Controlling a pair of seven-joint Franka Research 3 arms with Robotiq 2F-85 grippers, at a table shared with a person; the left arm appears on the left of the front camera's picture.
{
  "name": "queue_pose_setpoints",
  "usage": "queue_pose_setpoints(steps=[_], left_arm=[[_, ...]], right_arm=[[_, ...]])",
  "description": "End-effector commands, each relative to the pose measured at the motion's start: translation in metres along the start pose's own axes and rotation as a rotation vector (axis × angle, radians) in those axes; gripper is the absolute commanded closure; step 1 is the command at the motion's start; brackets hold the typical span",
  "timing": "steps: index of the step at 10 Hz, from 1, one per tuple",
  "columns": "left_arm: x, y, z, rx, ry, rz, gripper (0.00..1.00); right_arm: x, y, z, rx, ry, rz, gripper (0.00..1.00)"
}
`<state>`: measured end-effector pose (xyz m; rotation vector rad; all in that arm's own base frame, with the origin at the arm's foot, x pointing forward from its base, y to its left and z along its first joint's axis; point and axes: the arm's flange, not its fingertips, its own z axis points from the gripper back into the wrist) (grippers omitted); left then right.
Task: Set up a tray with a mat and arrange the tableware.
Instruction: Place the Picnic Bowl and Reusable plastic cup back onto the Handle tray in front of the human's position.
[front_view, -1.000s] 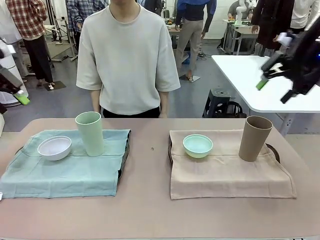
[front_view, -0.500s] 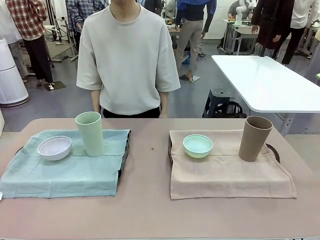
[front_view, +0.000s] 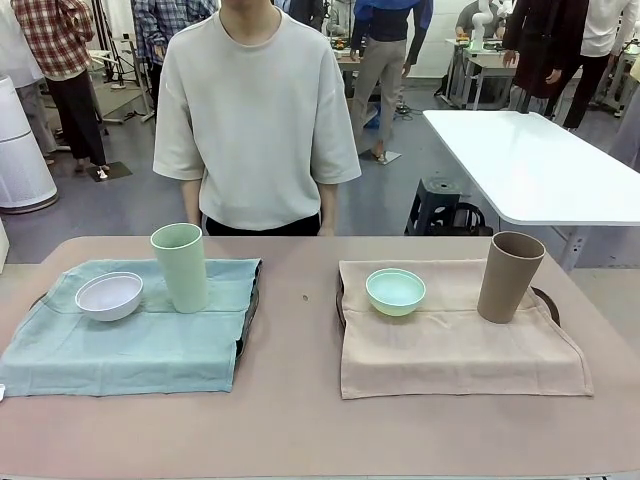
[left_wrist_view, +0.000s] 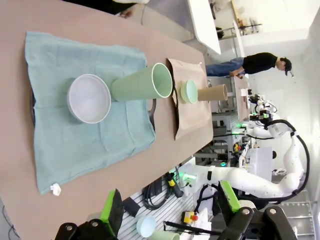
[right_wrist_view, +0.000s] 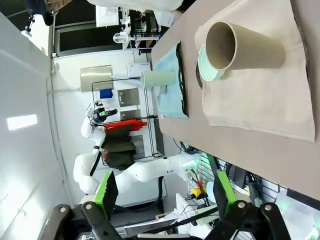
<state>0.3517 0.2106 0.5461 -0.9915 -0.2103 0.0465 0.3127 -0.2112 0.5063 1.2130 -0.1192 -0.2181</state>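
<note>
On the left tray (front_view: 246, 318) a teal mat (front_view: 140, 345) carries a white bowl (front_view: 109, 296) and an upright pale green cup (front_view: 181, 267). The right tray (front_view: 549, 301) has a tan mat (front_view: 455, 350) with a mint green bowl (front_view: 395, 291) and a brown cup (front_view: 510, 277). My left gripper (left_wrist_view: 170, 207) is open and empty, high and well clear of the teal mat (left_wrist_view: 85, 105) and white bowl (left_wrist_view: 89, 98). Open and empty too, my right gripper (right_wrist_view: 166, 192) hangs well clear of the brown cup (right_wrist_view: 245, 46) and tan mat (right_wrist_view: 260, 100).
A person in a pale T-shirt (front_view: 255, 115) stands at the table's far edge, hands down. Bare tabletop (front_view: 295, 340) separates the two trays. A white table (front_view: 530, 165) stands behind on the right.
Both arms have pulled back from the left and right edges of the front view. The mats, bowls and cups have not moved.
</note>
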Motion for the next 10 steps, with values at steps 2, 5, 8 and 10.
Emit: queue_pose_setpoints(steps=[2,5,8,10], left_arm=[[0.0006,-0.0009,-0.0015,0.001,0.006,-0.004,0.00],[0.0006,-0.0009,-0.0015,0.001,0.006,-0.004,0.00],[0.0006,-0.0009,-0.0015,0.001,0.006,-0.004,0.00],[0.0006,-0.0009,-0.0015,0.001,0.006,-0.004,0.00]], right_arm=[[0.0031,0.0022,-0.0003,-0.009,0.003,-0.004,0.00],[0.0031,0.0022,-0.0003,-0.009,0.003,-0.004,0.00],[0.0031,0.0022,-0.0003,-0.009,0.003,-0.004,0.00],[0.0031,0.0022,-0.0003,-0.009,0.003,-0.004,0.00]])
